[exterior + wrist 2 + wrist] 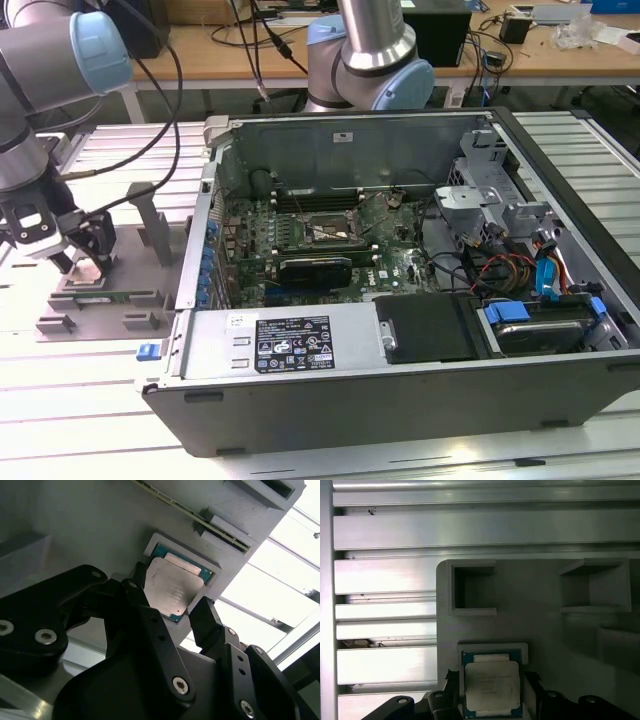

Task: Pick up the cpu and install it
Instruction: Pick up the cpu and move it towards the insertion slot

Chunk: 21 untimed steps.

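Gripper point(491, 679) sat low over the cpu point(492, 687). Its black fingers point(451, 682) were apart, one each side of the chip w/ a thin gap to its edges in the first wrist view: straddling, not clamped. Second wrist view agreed: gripper point(171, 596) flanked the cpu point(172, 590), silver lid up, green edge showing round it. Chip lay flat in a square pocket of the grey tray point(540, 630), close to the tray's edge by the slatted alu table point(385, 580). Two open box-shaped holders point(472, 590) stood elsewhere on the tray.

In the exterior view the gripper point(85, 262) was at the exterior view's left, down on the tray point(135, 255), w/ the arm point(40, 130) rising above it. Upright posts point(150, 215) stood just beside it, and a thin green card point(110, 296) lay in a slot along the tray's near side.

Just beside the tray, toward the exterior view's right, was the open computer case point(400, 400) on the same table point(100, 420). Inside was the motherboard point(395, 245) w/ a socket point(325, 232) approx mid-board. A black card point(315, 270) lay just in front of it, a labelled power unit point(290, 345) sat at the near wall, and a drive w/ blue tabs point(540, 330) filled the near corner.

Furthest back were a second arm's base point(370, 50) behind the case and wooden benches point(230, 55) w/ cables.
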Each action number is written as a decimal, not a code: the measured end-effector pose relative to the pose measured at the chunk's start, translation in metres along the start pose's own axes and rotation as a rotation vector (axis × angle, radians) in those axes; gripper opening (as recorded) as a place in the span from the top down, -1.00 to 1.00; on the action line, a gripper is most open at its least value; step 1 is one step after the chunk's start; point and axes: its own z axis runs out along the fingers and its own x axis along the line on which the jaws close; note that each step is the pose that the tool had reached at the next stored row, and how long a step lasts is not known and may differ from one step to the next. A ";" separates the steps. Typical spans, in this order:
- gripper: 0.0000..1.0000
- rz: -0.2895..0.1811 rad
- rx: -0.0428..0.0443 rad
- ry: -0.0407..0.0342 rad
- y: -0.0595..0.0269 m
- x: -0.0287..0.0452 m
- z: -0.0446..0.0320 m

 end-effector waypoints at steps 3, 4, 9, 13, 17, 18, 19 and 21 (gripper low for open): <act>-0.23 0.000 -0.0001 -0.0001 0.0005 0.0001 0.0012; -0.23 0.000 -0.0002 -0.0002 0.0008 0.0001 0.0019; -0.23 0.000 -0.0001 -0.0002 0.0014 0.0002 0.0040; -0.23 0.000 -0.0001 -0.0001 0.0013 0.0002 0.0063; -0.23 -0.001 -0.0001 -0.0001 0.0013 0.0002 0.0070; -0.23 -0.001 -0.0001 0.0000 0.0013 0.0003 0.0070; -0.23 -0.001 0.0000 0.0001 0.0013 0.0003 0.0070; -0.20 -0.001 0.0000 -0.0001 0.0013 0.0003 0.0071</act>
